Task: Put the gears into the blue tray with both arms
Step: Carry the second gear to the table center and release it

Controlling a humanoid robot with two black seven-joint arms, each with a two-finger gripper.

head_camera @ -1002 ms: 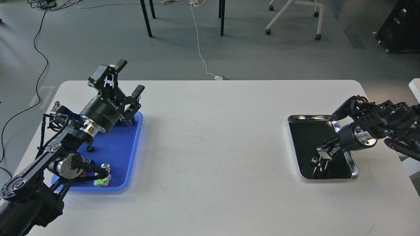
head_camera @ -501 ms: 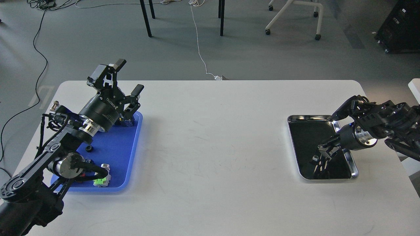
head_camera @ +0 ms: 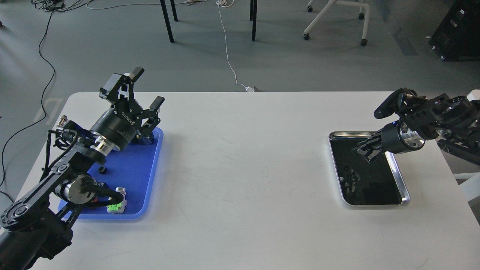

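The blue tray (head_camera: 129, 168) lies at the table's left. One small black gear (head_camera: 102, 170) rests on it, close to my left forearm. My left gripper (head_camera: 148, 88) hangs open above the tray's far end, with nothing between its fingers. On the right, my right gripper (head_camera: 364, 150) hovers over the far part of the steel tray (head_camera: 400, 183). Its fingers are drawn together and point down-left. They are dark, and I cannot make out anything between the tips.
A green push-button switch (head_camera: 115, 206) sits at the blue tray's near edge, and a dark part (head_camera: 145, 140) lies under my left gripper. The steel tray's dark bottom mirrors my right gripper. Beyond the table's far edge are chair legs and cables.
My right gripper closed its fingers low inside the steel tray, then rose and moved toward the tray's far end. The left arm stayed put.
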